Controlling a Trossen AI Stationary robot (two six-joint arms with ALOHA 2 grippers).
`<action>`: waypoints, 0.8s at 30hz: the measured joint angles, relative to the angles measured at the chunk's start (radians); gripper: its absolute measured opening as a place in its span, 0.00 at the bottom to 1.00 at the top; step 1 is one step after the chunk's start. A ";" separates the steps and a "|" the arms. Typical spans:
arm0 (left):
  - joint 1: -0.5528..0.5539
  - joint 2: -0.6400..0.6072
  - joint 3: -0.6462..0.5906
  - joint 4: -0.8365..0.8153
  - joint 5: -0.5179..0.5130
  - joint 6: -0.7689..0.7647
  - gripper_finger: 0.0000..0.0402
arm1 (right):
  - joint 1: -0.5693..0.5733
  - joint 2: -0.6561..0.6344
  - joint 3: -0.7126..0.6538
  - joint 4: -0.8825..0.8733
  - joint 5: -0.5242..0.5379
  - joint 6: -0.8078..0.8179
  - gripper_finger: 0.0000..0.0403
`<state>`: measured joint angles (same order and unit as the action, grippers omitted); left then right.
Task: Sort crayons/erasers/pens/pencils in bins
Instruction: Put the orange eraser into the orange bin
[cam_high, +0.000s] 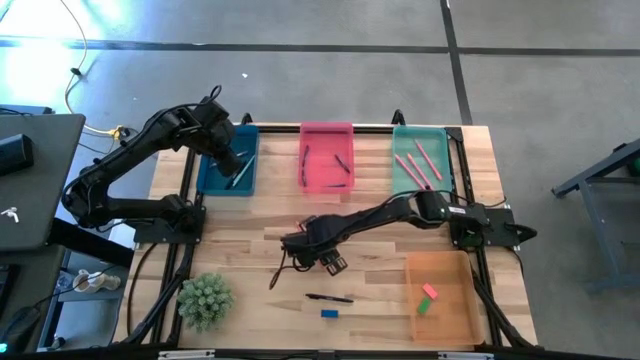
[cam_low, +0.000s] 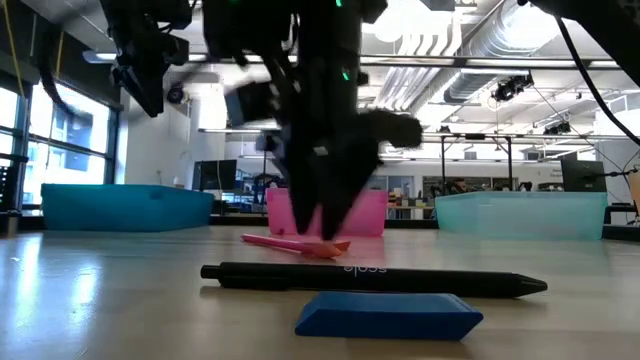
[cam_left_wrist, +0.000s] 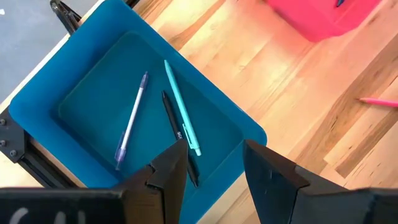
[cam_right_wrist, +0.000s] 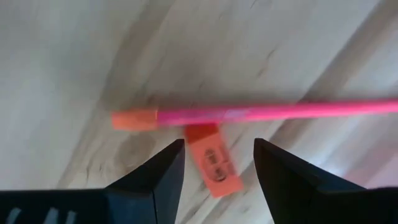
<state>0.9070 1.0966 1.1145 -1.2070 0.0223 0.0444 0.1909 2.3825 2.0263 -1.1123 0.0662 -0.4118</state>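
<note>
From above: roughly halfway done. Blue bin (cam_high: 229, 165) holding pens, pink bin (cam_high: 327, 158) a few dark sticks, green bin (cam_high: 420, 160) pink pencils, orange bin (cam_high: 444, 300) two erasers. Still loose: black pen (cam_high: 330, 298) and blue eraser (cam_high: 329, 314).

Table level: same pen and eraser up front, pink pencil (cam_low: 295, 244) behind.

Left wrist: left claw (cam_left_wrist: 214, 163) open over the blue bin, holding nothing.

Right wrist: right claw (cam_right_wrist: 219, 163) open, hovering above the pink pencil and an orange eraser (cam_right_wrist: 212, 159), not gripping yet.

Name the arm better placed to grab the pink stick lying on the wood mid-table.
Right. The right gripper hangs open directly over the pink stick, which lies beside a small orange piece. The left gripper is open far off above the dark blue bin.
</note>
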 joint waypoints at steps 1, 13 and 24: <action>0.000 0.000 0.000 0.000 0.000 0.000 0.36 | 0.000 0.001 -0.017 -0.003 0.000 0.000 0.46; 0.000 0.000 0.000 0.000 0.000 0.001 0.36 | 0.000 -0.008 -0.094 0.053 0.012 0.007 0.40; 0.000 0.000 0.000 0.001 0.000 0.003 0.36 | -0.003 -0.005 -0.092 0.026 -0.060 0.007 0.10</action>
<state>0.9070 1.0966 1.1145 -1.2064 0.0220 0.0471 0.1883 2.3779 1.9343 -1.0858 0.0063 -0.4046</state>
